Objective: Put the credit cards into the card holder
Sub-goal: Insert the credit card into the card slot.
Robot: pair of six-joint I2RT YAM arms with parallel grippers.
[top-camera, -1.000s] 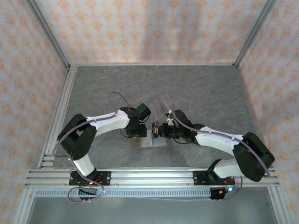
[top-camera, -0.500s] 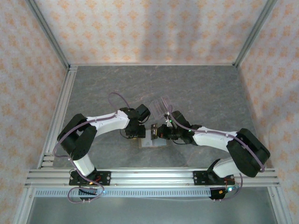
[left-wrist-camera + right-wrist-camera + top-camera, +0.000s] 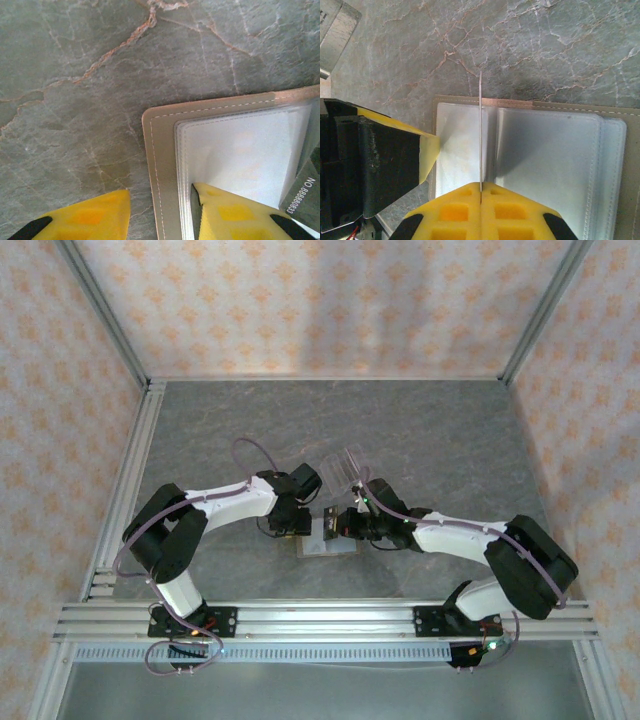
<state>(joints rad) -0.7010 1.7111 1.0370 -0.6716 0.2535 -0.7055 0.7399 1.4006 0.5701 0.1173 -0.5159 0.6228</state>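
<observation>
The card holder [image 3: 326,544] lies open on the table, its tan border [image 3: 162,165] framing clear sleeves [image 3: 550,165]. My right gripper [image 3: 481,189] is shut on a credit card [image 3: 481,125], seen edge-on as a thin upright line over the sleeves near the holder's fold. The same card [image 3: 303,193] shows its printed number at the lower right of the left wrist view. My left gripper [image 3: 160,194] straddles the holder's edge with jaws apart: one pad [image 3: 227,212] rests at the sleeve's opening, the other [image 3: 95,215] over bare table. In the top view both grippers, left [image 3: 300,524] and right [image 3: 340,524], meet over the holder.
A clear acrylic slotted stand [image 3: 346,466] stands just behind the two grippers. Grey marble table [image 3: 440,440] stretches away on all sides, bounded by aluminium rails [image 3: 130,470] and patterned walls. The left gripper's black body [image 3: 365,165] sits close beside the held card.
The right arm has edged down, carrying the card closer over the holder. The left gripper's jaws have narrowed slightly. Little has moved in the last half second.
</observation>
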